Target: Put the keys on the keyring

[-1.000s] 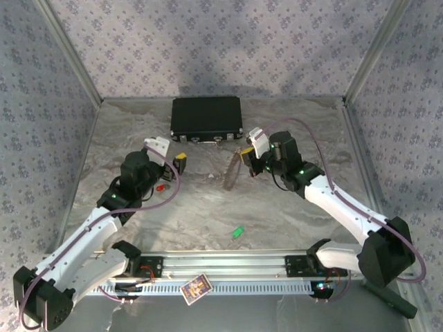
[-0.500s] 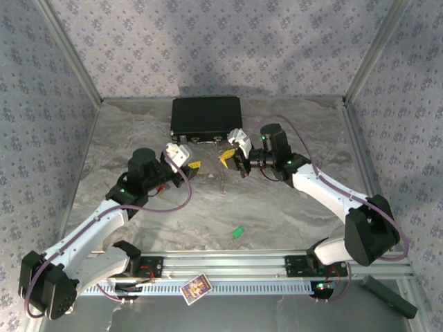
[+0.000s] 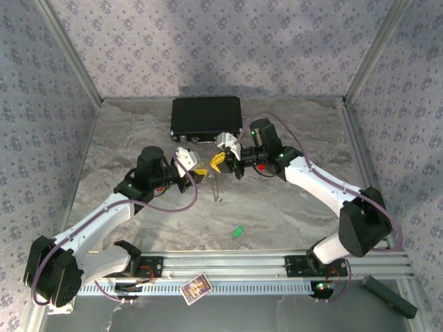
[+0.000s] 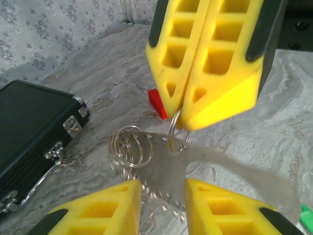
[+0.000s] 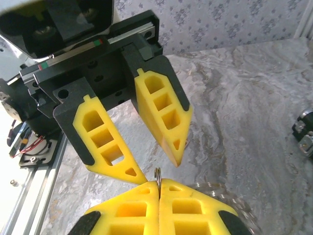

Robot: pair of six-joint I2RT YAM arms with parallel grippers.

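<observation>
Keyring [image 4: 171,136] (top hidden) clamped in closed right gripper [image 4: 182,116]; left gripper [image 4: 163,185], 2 fingers parted, empty.

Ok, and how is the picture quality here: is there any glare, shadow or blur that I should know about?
Left wrist view: the right gripper throws a soft shadow on the table, and the keyring glints but is readable. Right wrist view: the lower left edge is washed out white, while the left gripper is sharp. Top view: even light, no glare.
</observation>
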